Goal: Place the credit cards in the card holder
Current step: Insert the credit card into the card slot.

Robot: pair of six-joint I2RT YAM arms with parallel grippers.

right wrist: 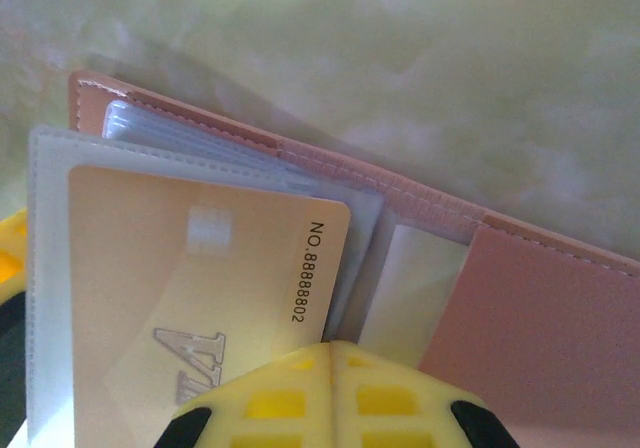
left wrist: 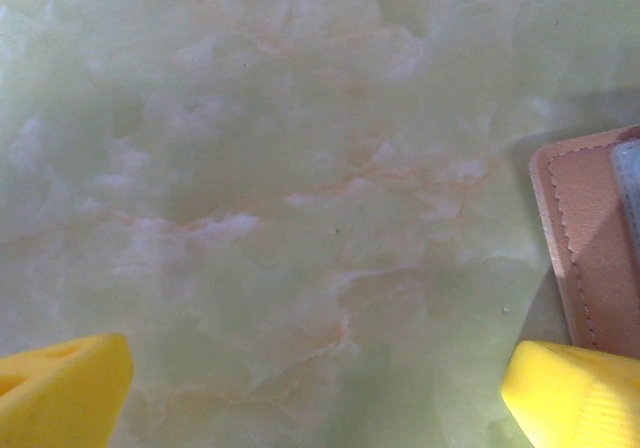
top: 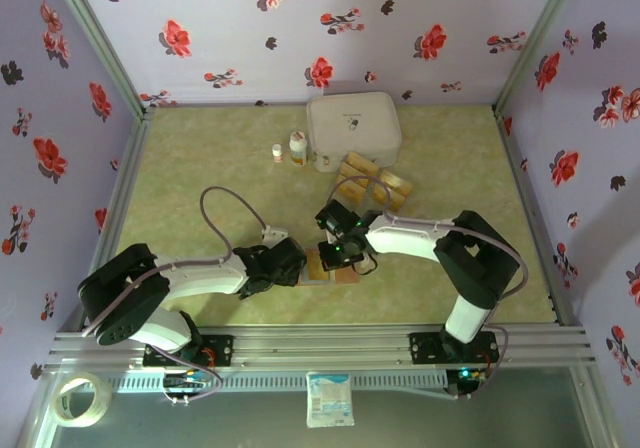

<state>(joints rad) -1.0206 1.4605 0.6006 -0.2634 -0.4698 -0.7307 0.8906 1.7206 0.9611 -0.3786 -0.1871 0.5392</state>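
Note:
The card holder [top: 346, 272] lies open on the table between my two grippers, reddish-brown cover down [right wrist: 545, 318], its clear sleeves fanned out. One golden credit card [right wrist: 190, 268], printed NO.88888802, lies flat in or on the top clear sleeve [right wrist: 45, 278]. My right gripper [right wrist: 335, 353] is shut, its yellow tips over that card's near corner; nothing sits between them. More credit cards [top: 376, 180] stand in a clear rack farther back. My left gripper [left wrist: 320, 398] hangs open low over bare table, the card holder's stitched edge [left wrist: 590, 248] just beside its right finger.
A large white zip case [top: 353, 128] sits at the back centre, with two small bottles [top: 297, 146] to its left. Floral walls close in three sides. A tape roll [top: 80, 398] and a small packet [top: 330, 400] lie in front of the arm rail.

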